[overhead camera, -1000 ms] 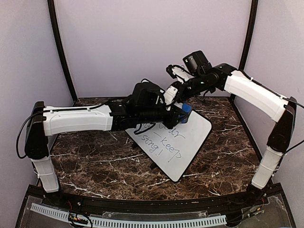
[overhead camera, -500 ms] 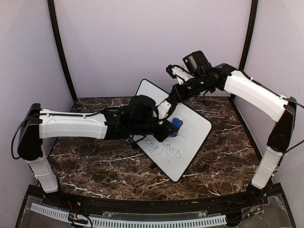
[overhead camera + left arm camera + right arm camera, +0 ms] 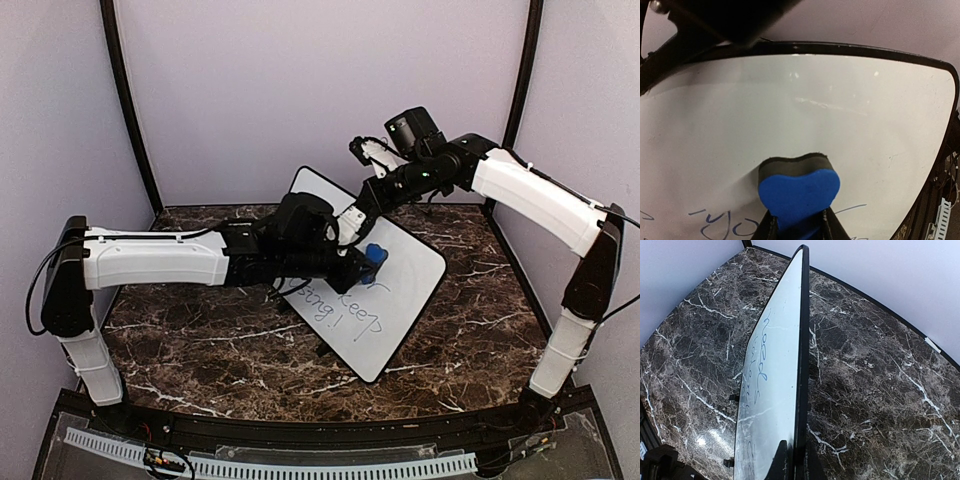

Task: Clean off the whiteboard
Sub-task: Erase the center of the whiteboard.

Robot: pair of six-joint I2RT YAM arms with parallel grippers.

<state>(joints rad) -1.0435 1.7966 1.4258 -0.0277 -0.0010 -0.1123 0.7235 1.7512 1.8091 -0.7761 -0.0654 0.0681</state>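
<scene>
The whiteboard [image 3: 400, 280] stands tilted on the marble table, with blue handwriting across its lower half. My left gripper [image 3: 366, 262] is shut on a blue eraser [image 3: 374, 256] with a dark felt face, pressed against the board's middle. In the left wrist view the eraser [image 3: 799, 192] sits on the white surface [image 3: 805, 110] just above a line of writing [image 3: 720, 227]. My right gripper [image 3: 368, 198] is shut on the board's upper edge. In the right wrist view its fingers [image 3: 781, 462] pinch the black rim [image 3: 802, 365] seen edge-on.
Dark marble tabletop [image 3: 200, 340] spreads to the left and front of the board. Purple walls with black corner posts [image 3: 125, 100] close in the back and sides. The board's black support feet [image 3: 733, 397] rest on the table.
My left gripper dragged the eraser from the board's upper middle down and left, then slightly back up and right. The top line of writing is still there. The right arm has stayed still.
</scene>
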